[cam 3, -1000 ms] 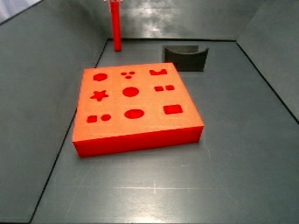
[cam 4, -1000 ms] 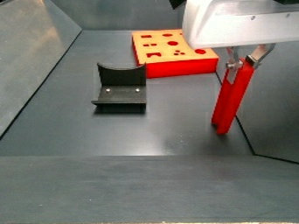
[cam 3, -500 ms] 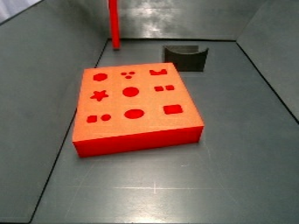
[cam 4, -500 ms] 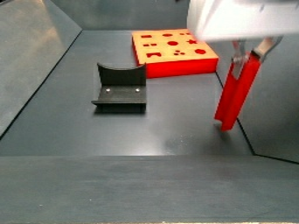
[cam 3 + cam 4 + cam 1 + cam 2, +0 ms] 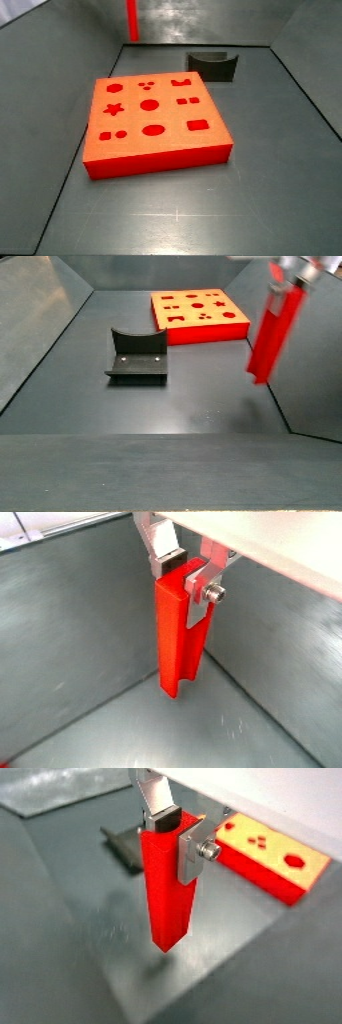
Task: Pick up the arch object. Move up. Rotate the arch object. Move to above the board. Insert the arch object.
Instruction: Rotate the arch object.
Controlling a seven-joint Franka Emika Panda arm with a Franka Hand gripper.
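Observation:
The arch object [image 5: 211,65] is a small dark block with a curved notch. It rests on the floor beyond the board [image 5: 150,115], a red-orange slab with shaped recesses. Both also show in a side view, arch object [image 5: 136,354] and board [image 5: 201,314]. My gripper [image 5: 183,577] is shut on the top of a thin red upright rod [image 5: 178,642] and holds it clear of the floor. In a wrist view my gripper [image 5: 181,833] holds the rod [image 5: 167,898] above the floor, with the arch object [image 5: 127,848] and board [image 5: 274,858] behind. The rod hangs at the enclosure's side [image 5: 271,336].
Grey metal walls enclose the dark floor on all sides [image 5: 54,60]. In a side view only the rod's lower part [image 5: 131,18] shows at the far wall.
My gripper has moved up with the red rod in it, so the rod's lower end has left the floor. The arch object and board have not moved.

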